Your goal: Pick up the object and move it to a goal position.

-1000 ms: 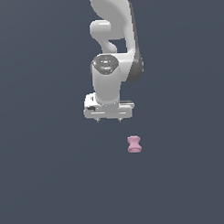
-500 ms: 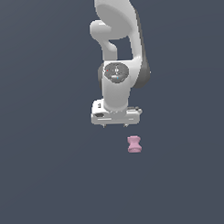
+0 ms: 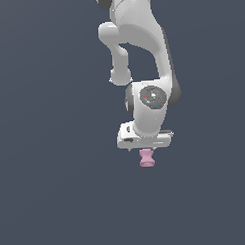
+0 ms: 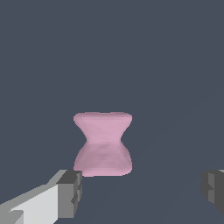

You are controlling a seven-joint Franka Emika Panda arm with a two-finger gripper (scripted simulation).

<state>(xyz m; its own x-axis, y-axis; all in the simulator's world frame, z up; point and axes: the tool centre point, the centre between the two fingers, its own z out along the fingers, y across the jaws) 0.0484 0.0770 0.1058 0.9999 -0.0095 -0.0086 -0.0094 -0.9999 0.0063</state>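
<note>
The object is a small pale pink spool-shaped piece (image 3: 147, 158) standing on the dark grey floor, with a narrow waist and flared ends. In the exterior view the white gripper (image 3: 145, 148) hangs directly over it and leaves its top in view. In the wrist view the spool (image 4: 103, 143) sits ahead of the gripper (image 4: 142, 190), nearer one dark fingertip (image 4: 70, 192) than the other fingertip (image 4: 213, 186). The fingers stand wide apart and hold nothing. They do not touch the spool.
The white arm (image 3: 142, 54) rises from the gripper toward the top of the exterior view. The flat dark grey floor (image 3: 57, 197) surrounds the spool, and I see no other objects or a goal marker.
The gripper has moved toward the exterior view's right and down, from beside and above the spool to directly over it. The spool has not moved.
</note>
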